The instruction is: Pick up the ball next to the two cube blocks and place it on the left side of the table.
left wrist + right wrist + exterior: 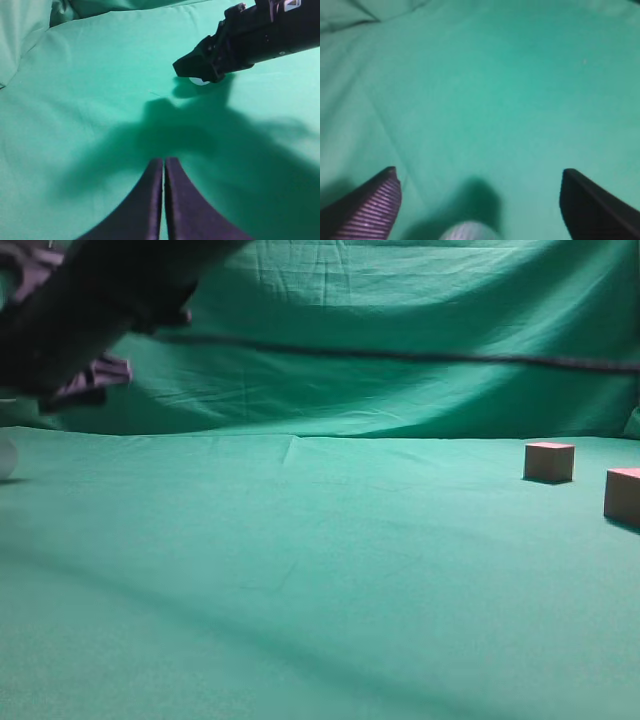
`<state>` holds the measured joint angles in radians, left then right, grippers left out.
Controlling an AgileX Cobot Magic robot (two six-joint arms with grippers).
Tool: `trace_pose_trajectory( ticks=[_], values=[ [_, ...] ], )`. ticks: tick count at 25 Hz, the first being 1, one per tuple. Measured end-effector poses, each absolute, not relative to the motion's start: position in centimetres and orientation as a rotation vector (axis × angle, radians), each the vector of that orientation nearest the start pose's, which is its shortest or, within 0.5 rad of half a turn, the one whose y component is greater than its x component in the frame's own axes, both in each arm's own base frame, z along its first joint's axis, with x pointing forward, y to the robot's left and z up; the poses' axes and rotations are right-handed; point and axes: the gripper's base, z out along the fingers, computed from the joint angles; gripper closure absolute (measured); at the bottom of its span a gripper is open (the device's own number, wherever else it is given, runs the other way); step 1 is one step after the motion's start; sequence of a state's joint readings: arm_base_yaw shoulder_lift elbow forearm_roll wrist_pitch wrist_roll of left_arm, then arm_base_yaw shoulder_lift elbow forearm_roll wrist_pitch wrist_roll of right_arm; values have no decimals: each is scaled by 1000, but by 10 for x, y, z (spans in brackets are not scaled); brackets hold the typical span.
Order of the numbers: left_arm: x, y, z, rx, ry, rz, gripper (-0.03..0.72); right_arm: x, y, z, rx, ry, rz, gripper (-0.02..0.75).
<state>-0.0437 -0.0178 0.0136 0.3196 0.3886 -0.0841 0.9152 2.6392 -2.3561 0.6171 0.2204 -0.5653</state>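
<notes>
At the far left edge of the exterior view the small white dimpled ball [5, 456] rests on the wide desk covered in green cloth [300, 570], half cut off by the frame. It already lies on the left side, well apart from the two reddish-brown wooden cube blocks [549, 461] at the right.

Above it hangs the right gripper [90, 380], reaching across from the other side, its jaws spread wide and empty. In its own wrist view the ball [470, 231] sits on the cloth between the ridged fingertips [375, 210], touching neither as far as I can tell.

The likely trouble is rolling. A round ball on soft, creased cloth may drift toward the desk edge, and a fingertip brushing it as the arm pulls away would set it going.

The left gripper [164, 167] has its jaws pressed together with nothing between them.

Hard to read: the right arm is a dark blur in the exterior view. In the left wrist view the ball [199, 81] shows only as a white sliver under the right gripper [200, 62]. The rightmost cube is clipped by the frame.
</notes>
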Motion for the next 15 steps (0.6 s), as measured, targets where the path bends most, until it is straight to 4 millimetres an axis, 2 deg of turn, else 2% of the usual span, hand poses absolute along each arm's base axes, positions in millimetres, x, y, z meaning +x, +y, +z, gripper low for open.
trace_pose_trajectory(
  ticks=[3,5,8,10,12,15],
  values=[
    [52,9,176,155,1848,228,688,363,464,221,-965,1774,778,149],
    [52,9,176,155,1848,228,688,365,445,258,-1015,1786,796,276],
    [52,9,176,155,1848,228,688,358,412,309,-1119,1845,820,570],
    [52,9,176,155,1848,228,688,350,390,330,-1177,1945,824,674],
    [52,9,176,155,1848,228,688,342,368,350,-1192,2047,787,738],
    [52,9,176,155,1848,228,688,329,338,377,-1117,2221,646,738]
  ],
)
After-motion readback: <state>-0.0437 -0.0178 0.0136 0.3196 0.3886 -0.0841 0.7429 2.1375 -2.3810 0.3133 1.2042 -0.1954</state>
